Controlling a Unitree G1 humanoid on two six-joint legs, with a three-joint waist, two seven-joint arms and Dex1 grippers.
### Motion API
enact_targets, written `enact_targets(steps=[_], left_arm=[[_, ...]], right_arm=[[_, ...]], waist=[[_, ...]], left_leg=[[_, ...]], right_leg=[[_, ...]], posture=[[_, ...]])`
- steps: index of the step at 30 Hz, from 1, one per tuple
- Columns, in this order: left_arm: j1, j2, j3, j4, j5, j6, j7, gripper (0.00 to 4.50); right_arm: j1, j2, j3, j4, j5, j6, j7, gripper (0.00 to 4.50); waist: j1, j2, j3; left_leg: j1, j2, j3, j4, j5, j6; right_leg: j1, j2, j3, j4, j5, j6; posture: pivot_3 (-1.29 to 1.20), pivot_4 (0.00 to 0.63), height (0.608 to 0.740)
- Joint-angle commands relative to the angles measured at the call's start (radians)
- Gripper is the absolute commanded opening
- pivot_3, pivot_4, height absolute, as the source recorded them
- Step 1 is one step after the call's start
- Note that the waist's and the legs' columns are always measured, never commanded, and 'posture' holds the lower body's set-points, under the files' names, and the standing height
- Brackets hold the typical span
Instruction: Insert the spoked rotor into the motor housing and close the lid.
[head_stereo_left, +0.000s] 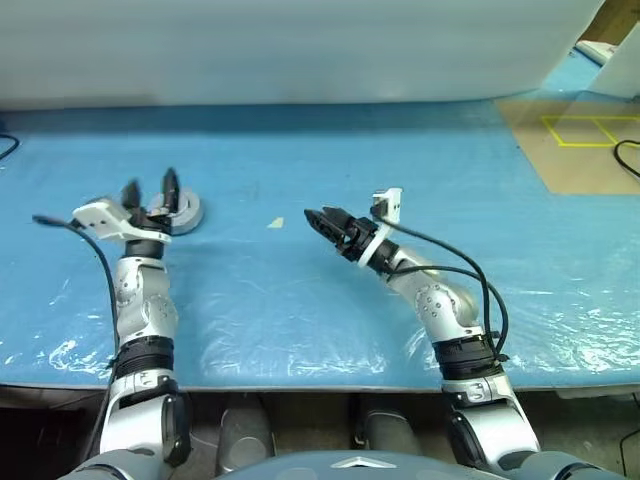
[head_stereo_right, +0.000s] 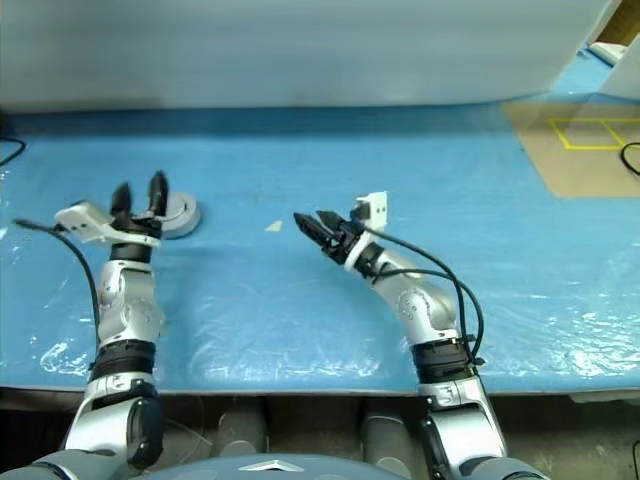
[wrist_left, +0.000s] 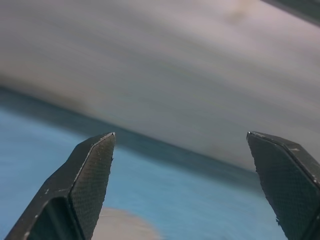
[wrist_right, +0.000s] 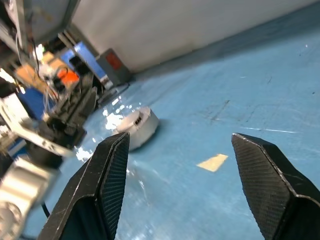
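We're looking at the closing stage, we reckon. The motor housing (head_stereo_left: 183, 213) is sitting on the blue counter (head_stereo_left: 330, 290) at about nine o'clock, seemingly capped, though we can't make out the lid itself. Our left tool (head_stereo_left: 152, 192) is hovering right by it with fingers spread, gripping nothing. Our right tool (head_stereo_left: 322, 220) is hanging mid-counter, fingers apart, empty too. Next we're probably just checking the lid's seated.
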Motion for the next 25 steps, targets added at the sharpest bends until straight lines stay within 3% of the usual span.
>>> enact_targets(steps=[1,5,10,14,25], left_arm=[[0.058,0.063,-0.076,-0.101,-0.004,0.077,-0.183,4.48],[0.133,0.135,-0.169,-0.176,0.036,0.125,-0.336,4.48],[0.191,0.149,-0.202,-0.255,0.034,0.161,-0.383,4.48],[0.229,0.150,-0.211,-0.312,0.045,0.175,-0.387,4.50],[0.267,0.138,-0.219,-0.379,0.070,0.188,-0.346,4.50]], right_arm=[[0.017,-0.046,0.057,-0.045,-0.130,-0.146,0.087,3.40],[0.041,-0.101,0.083,-0.035,-0.221,-0.261,0.163,3.40],[0.051,-0.136,0.056,-0.013,-0.243,-0.322,0.228,3.40],[0.046,-0.161,0.035,0.010,-0.233,-0.334,0.286,4.46],[0.017,-0.156,0.032,0.081,-0.270,-0.372,0.334,4.46]], waist=[[-0.008,0.000,0.000],[-0.010,0.000,0.000],[-0.009,0.000,0.000],[-0.009,0.000,0.000],[-0.014,0.000,0.000]], left_leg=[[0.000,0.000,0.000,0.000,0.000,0.000],[0.000,0.001,0.001,-0.001,0.000,0.000],[0.000,0.001,0.001,-0.001,0.000,0.000],[0.001,0.001,0.001,0.001,0.000,0.000],[0.001,0.001,0.002,0.004,0.000,0.001]], right_leg=[[-0.001,0.000,0.000,0.000,0.000,0.000],[-0.002,0.001,0.000,0.000,0.000,0.000],[-0.002,0.001,0.001,0.000,0.000,0.000],[-0.001,0.001,0.001,0.001,-0.002,-0.003],[-0.001,0.001,0.002,0.002,-0.002,-0.004]], posture=[[0.00,0.150,0.740],[0.00,0.150,0.740],[0.00,0.150,0.740],[0.00,0.150,0.740],[0.00,0.150,0.740]])
